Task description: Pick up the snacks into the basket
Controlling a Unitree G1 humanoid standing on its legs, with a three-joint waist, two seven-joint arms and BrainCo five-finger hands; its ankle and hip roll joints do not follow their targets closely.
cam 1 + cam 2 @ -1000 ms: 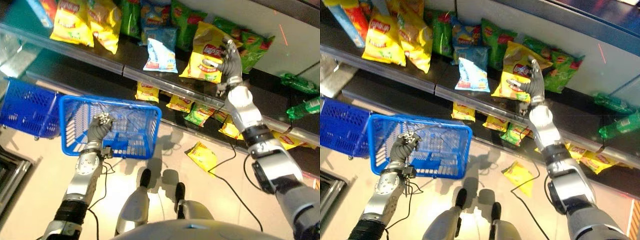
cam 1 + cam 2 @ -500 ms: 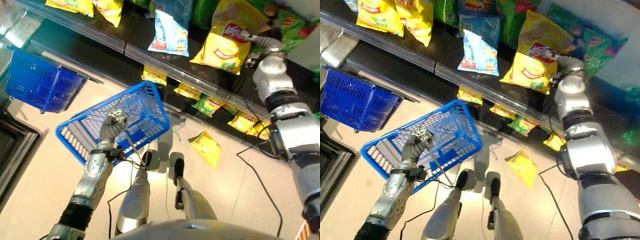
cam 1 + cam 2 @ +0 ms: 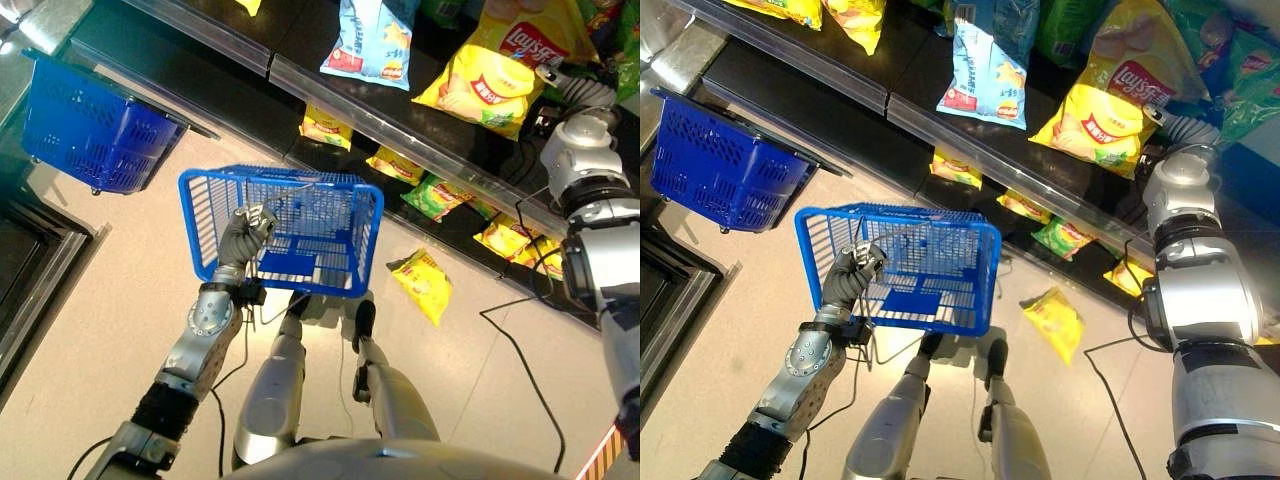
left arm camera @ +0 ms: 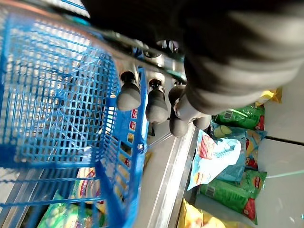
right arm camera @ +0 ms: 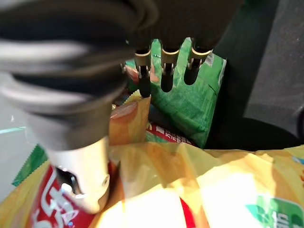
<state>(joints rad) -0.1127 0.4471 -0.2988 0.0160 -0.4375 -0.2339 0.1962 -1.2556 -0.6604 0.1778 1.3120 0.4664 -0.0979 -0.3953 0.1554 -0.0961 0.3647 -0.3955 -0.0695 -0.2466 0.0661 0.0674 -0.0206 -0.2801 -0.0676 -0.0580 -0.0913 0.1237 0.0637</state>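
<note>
My left hand (image 3: 245, 228) is curled round the thin metal handle of a light blue wire basket (image 3: 283, 176), holding it level above the floor; its fingers (image 4: 156, 105) hook over the handle. At the upper shelf my right hand (image 3: 572, 88) is open at the top corner of a large yellow chip bag (image 3: 495, 72). The thumb (image 5: 80, 171) lies on the bag's (image 5: 199, 190) front and the fingers reach behind its edge, toward a green bag (image 5: 190, 104).
A darker blue basket (image 3: 95, 125) stands at the left by the shelf. A blue-white bag (image 3: 370, 45) lies on the upper shelf, and small yellow and green bags (image 3: 325, 125) on the lower one. One yellow bag (image 3: 425, 285) lies on the floor.
The head camera has tipped further down. The basket in my left hand has swung from tilted to level. My right hand stays at the top of the yellow bag.
</note>
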